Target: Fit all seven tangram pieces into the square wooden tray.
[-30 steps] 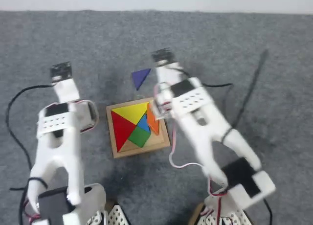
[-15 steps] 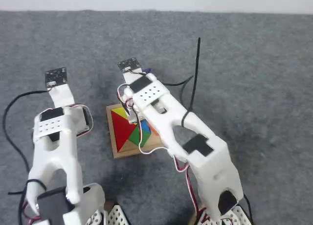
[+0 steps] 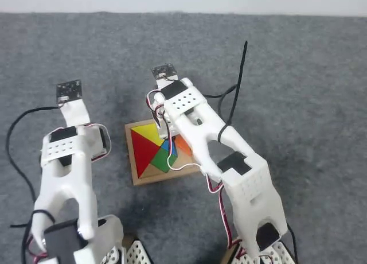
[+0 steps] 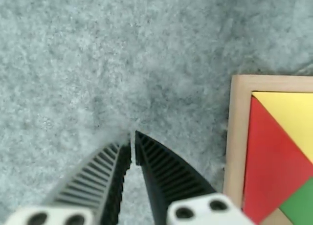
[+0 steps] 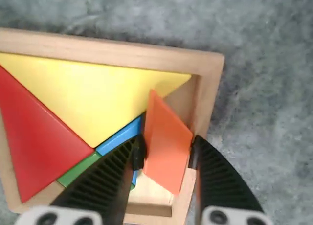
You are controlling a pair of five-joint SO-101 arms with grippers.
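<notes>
Where the high view has the right arm (image 3: 200,126) lying across the far right corner of the tray (image 3: 137,178), the right wrist view gives the detail. The right gripper (image 5: 166,149) is clamped on the orange piece (image 5: 166,124), one finger on each of two opposite side edges. The piece lies roughly flat, broad face up, just inside that corner by the rim.

Left wrist view: left gripper (image 4: 133,139) over grey carpet (image 4: 98,49), fingers closed to a thin slit, nothing between them. It sits just beside the tray's left rim. High view places the left arm (image 3: 66,160) to the left of the tray.

Count: two arms, one tray, five pieces seen.
- yellow triangle (image 5: 98,95), one, flat along the far rim
- red triangle (image 5: 39,137), one, flat, edge to edge with the yellow
- blue piece (image 5: 120,137), one, partly behind a finger
- green piece (image 5: 80,171), one, partly covered
- orange piece, one, held

Bare wood shows on the tray floor beneath the orange piece.
</notes>
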